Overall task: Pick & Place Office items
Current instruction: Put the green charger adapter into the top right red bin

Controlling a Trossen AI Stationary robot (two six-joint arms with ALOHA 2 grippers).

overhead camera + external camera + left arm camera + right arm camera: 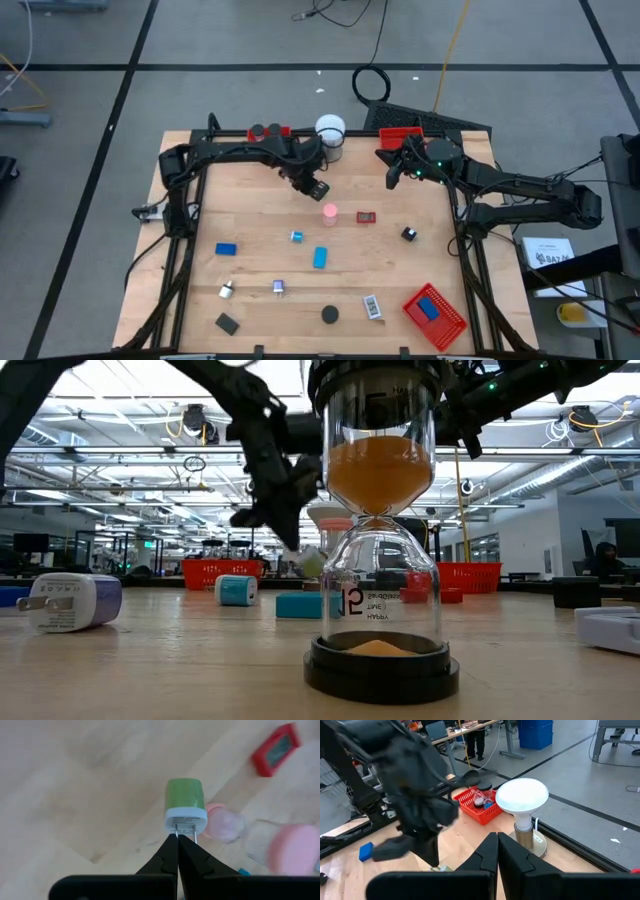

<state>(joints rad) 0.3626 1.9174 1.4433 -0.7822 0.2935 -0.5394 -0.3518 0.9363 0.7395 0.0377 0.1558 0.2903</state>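
My left gripper (177, 836) (318, 188) hangs above the table's middle, shut on a green and white charger plug (185, 802); the plug also shows in the low view (312, 563). A pink-ended hourglass (330, 212) stands upright under it, beside a red item (366, 217). My right gripper (498, 836) (393, 170) is shut on nothing, raised near the far right. Blue blocks (226, 249) (320, 258), a black block (228, 323), white plugs (226, 290) and other small items lie scattered on the wood. My left gripper pinches the charger plug by its two metal prongs (186, 831), at the white end, between its fingertips. The plug is lifted clear of the table and sticks out beyond the fingers, green end away from them.
A white globe (331, 130) stands at the far edge between two red trays (268, 131) (400, 135). A third red tray (452, 322), with a blue item inside, sits at the near right. An orange-sand hourglass (378, 540) stands near the near edge. Bare wood lies on the left.
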